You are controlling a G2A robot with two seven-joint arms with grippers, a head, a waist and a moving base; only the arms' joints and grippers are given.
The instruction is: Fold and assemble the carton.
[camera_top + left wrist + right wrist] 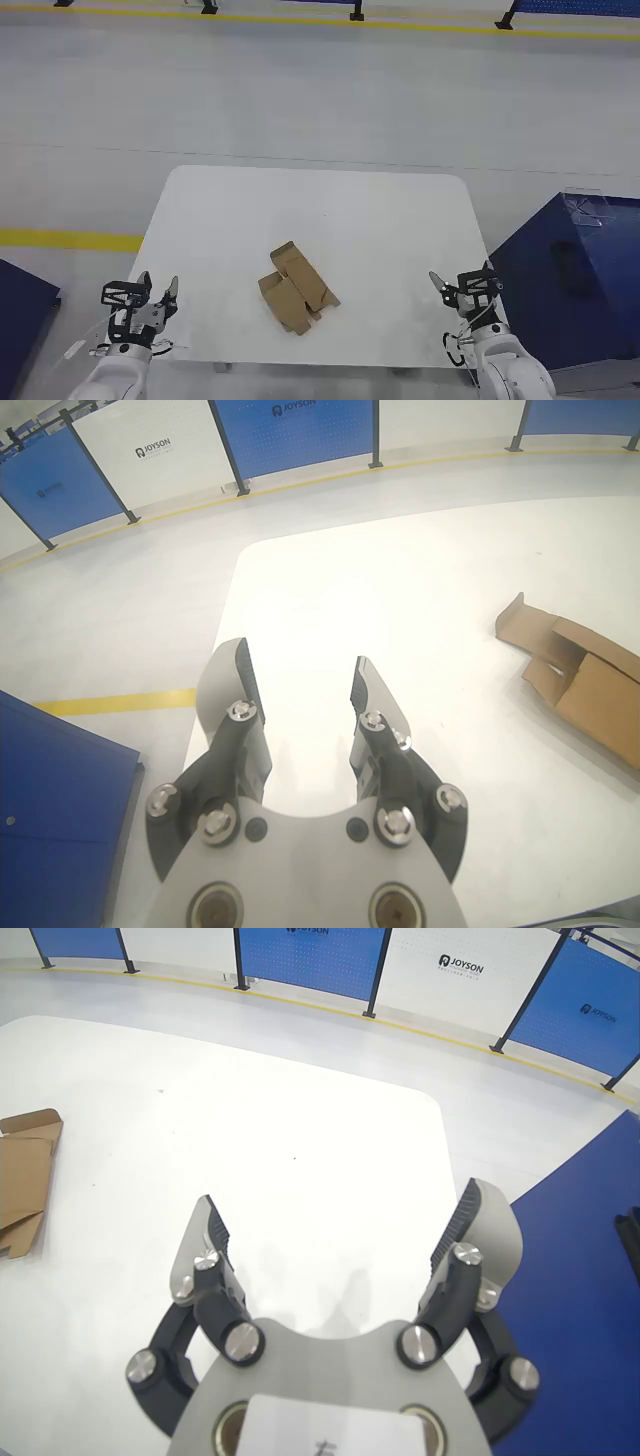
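The brown carton [297, 290] lies partly collapsed on the white worktop [380, 210], about midway from left to right and toward the near edge, with one end gaping open. The left gripper [301, 652] hangs over the near left corner, jaws released and holding nothing. The right gripper [340, 1192] hangs over the near right edge, jaws spread wide and likewise bare. Both are well apart from the carton, which sits between them.
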